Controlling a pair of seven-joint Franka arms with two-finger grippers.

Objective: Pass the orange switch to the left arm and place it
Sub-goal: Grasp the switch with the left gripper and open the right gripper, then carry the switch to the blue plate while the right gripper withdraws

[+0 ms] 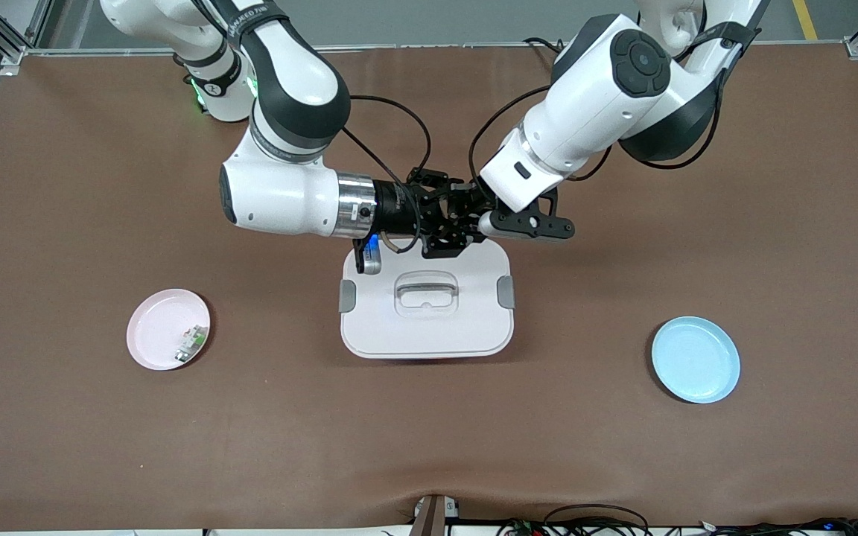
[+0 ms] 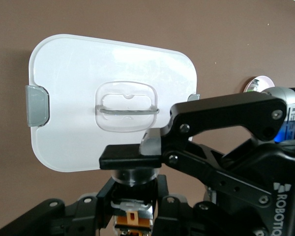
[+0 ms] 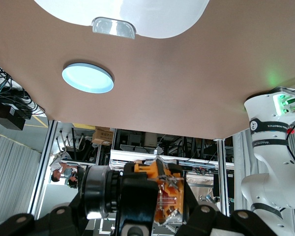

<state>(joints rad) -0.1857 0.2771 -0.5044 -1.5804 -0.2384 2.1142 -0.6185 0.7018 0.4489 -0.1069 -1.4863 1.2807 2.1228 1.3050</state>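
The orange switch (image 3: pixel 169 194), with a black cylindrical body and an orange end, is up in the air over the edge of the box (image 1: pixel 429 327) that lies farthest from the front camera. My right gripper (image 1: pixel 444 223) lies horizontal and is shut on it. My left gripper (image 1: pixel 476 212) meets it from the left arm's end and is shut on the same switch (image 2: pixel 132 219), whose orange end shows between its fingers. In the front view the switch is hidden among the black fingers. The white box (image 2: pixel 78 98) with its grey latches lies below both hands.
A pink plate (image 1: pixel 157 327) with a small white-and-green component (image 1: pixel 192 342) sits toward the right arm's end. A blue plate (image 1: pixel 696 359) sits toward the left arm's end. Cables loop from both wrists above the brown table.
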